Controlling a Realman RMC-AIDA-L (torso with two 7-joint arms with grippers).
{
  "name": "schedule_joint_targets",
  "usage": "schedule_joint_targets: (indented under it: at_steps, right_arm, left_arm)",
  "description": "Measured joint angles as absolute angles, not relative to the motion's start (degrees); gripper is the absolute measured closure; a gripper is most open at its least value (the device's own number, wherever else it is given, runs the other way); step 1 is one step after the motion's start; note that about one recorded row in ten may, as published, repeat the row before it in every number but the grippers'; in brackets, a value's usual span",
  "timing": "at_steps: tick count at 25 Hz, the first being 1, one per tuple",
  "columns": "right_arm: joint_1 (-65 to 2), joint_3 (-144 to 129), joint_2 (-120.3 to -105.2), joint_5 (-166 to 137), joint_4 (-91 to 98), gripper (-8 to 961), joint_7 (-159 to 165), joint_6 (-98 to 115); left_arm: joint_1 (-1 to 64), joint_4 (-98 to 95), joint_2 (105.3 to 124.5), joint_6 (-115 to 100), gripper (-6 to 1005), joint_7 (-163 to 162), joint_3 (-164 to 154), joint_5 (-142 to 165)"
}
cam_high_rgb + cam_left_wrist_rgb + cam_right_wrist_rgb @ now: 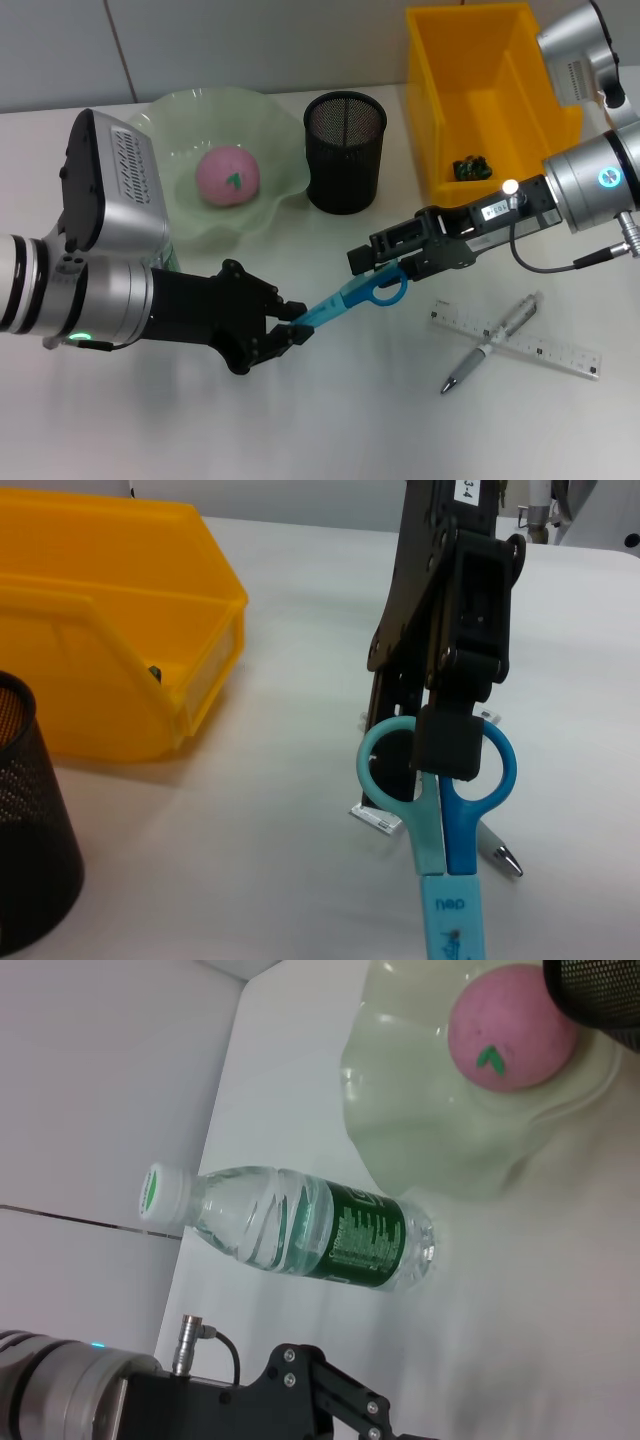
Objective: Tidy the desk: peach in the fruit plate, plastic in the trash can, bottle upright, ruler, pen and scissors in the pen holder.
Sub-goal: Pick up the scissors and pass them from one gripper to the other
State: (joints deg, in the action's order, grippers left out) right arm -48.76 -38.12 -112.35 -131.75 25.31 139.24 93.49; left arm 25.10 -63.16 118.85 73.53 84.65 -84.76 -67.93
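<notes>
Left gripper [292, 326]: my black left jaws are clenched on the sheathed blade end of the blue plastic-handled scissors [350, 297], holding them above the white desk [330, 420].
Right gripper [372, 256]: my black right jaws are open around the same scissors' handle loops, not yet gripping; in the left wrist view one finger [450, 742] sits over the point where the two loops meet. Only my left gripper holds the scissors.
Scissors: slanted between my two grippers, in front of the black mesh pen holder [344, 150], not inside it.
Peach: the pink round peach [227, 175] lies in the pale green wavy-rimmed fruit plate [270, 210].
Bottle: the clear plastic water bottle with a green label and white cap [290, 1228] shows only in the right wrist view, just beside the fruit plate; I cannot tell whether it stands or lies.
Trash can: the yellow plastic bin [440, 120] holds a small dark crumpled scrap [471, 167].
Pen and ruler: the silver pen [492, 341] lies crossed over the clear plastic ruler [560, 350] on the desk, near my right arm.
</notes>
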Motion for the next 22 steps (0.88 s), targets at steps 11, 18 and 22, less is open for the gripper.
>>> schedule_joint_targets:
  at_steps: [11, 18, 22]
  right_arm:
    - [-48.4, -38.1, -112.50, -131.7, 25.3, 484, 140.2, 92.8]
    - [-48.6, -38.1, -112.80, -131.8, 25.3, 601, 140.2, 92.8]
    - [-48.5, -38.1, -112.87, -131.8, 25.4, 635, 140.2, 92.3]
  left_arm:
    - [25.2, -62.1, 118.79, 71.8, 793, 85.5, -84.8, -68.9]
    - [25.2, -62.1, 118.75, 71.8, 791, 85.9, -84.8, -69.2]
    - [25.1, -62.1, 118.77, 71.8, 791, 86.1, -84.8, -69.4]
